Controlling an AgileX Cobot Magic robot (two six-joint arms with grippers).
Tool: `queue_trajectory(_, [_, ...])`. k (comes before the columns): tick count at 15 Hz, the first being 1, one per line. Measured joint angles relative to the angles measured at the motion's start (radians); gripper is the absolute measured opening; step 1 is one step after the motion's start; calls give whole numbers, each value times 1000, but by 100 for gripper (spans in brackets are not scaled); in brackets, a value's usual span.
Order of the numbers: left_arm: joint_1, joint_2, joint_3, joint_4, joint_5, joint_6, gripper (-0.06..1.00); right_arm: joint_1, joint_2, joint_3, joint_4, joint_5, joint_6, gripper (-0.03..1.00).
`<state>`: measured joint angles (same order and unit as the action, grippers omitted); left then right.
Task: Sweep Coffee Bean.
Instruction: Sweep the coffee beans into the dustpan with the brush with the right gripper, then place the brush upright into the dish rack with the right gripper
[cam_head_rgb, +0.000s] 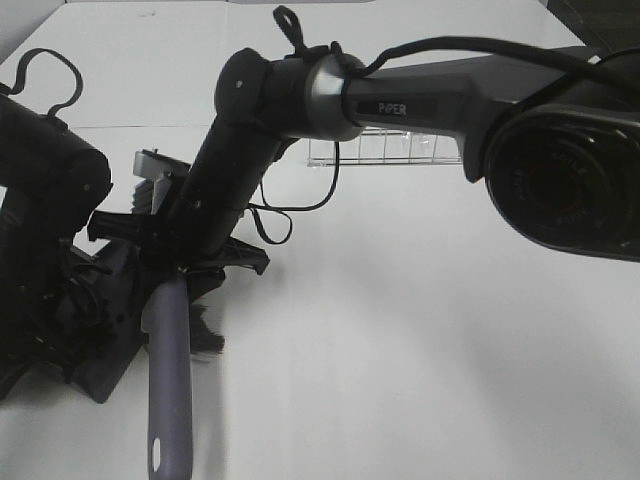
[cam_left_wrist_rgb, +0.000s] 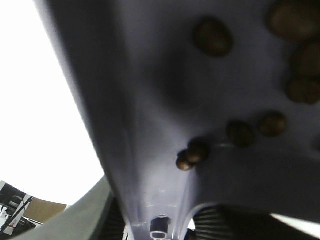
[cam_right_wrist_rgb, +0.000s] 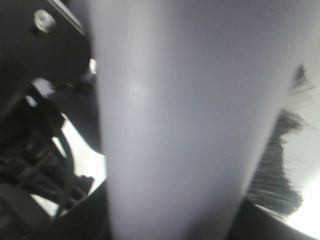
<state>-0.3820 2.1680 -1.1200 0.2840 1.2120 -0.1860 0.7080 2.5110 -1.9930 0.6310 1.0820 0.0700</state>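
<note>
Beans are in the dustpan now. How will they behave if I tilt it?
Likely to roll: the beans are small rounded ovals lying loose on the dustpan, whose grey surface looks smooth. Being tiny, they are probably light, so a jerk might bounce some out.

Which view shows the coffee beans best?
Left wrist: the coffee beans lie close up on the grey dustpan. Exterior high shows no beans I can make out. Right wrist shows only brush handle, bristles, black arm parts and white table.

Right arm (cam_head_rgb: 430, 100) crossed leftward; right hand (cam_head_rgb: 178, 268) low, clamped
</note>
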Motion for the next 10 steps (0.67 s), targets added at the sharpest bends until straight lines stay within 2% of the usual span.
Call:
queue_trajectory(2, [7,-2,0,-9,-3,2,32,-70,8,9,207,15,-144,27])
queue_trajectory(3, [7,-3,0,-8,-3,2,32,-104,14,9,354,12,-221,27])
queue_trajectory(5, [7,-3,0,-8,-3,3,32,-136,12,9,481,15,-296,27])
queue_trajectory(6, [7,-3,0,-8,-3,3,32,-152,9,9,500,20,-314,27])
queue_trajectory(7, [7,-3,0,-8,-3,3,32,-163,2,9,468,22,-314,27])
queue_trajectory(9, [7,-3,0,-8,-3,7,32,-174,-44,9,316,22,-283,27])
queue_trajectory(10, [7,-3,0,-6,-3,21,32,-173,-127,9,27,32,-179,27])
